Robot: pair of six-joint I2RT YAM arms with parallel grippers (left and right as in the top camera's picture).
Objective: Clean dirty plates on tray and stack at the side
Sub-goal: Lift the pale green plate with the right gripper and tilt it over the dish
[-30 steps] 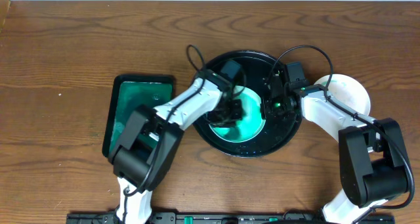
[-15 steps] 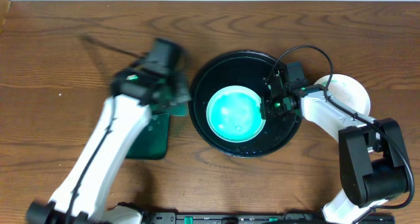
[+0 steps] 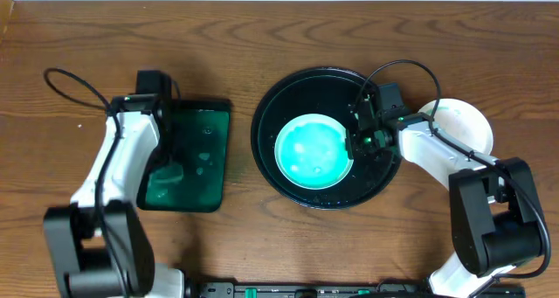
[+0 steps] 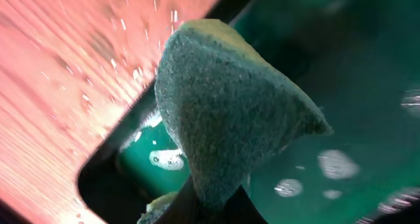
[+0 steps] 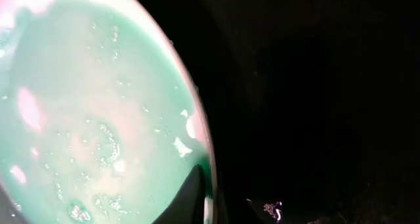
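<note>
Overhead: round black tray mid-surface, with one plate lying in it, coated teal edge to edge. Right end effector sits at the plate's 3 o'clock rim. Right wrist view shows a finger over that rim, so it reads as pinched on the plate, steadying it. A white plate lies on the wooden surface at the tray's 3 o'clock, under the right arm.

Left end effector is pinching a sponge, held over the green wash in the rectangular tray at 9 o'clock.

Step in hand, as I judge it: putting the sponge back in the rectangular tray. Let it go inside that tray before you draw back. Then lift the plate by the held rim with the right gripper.
</note>
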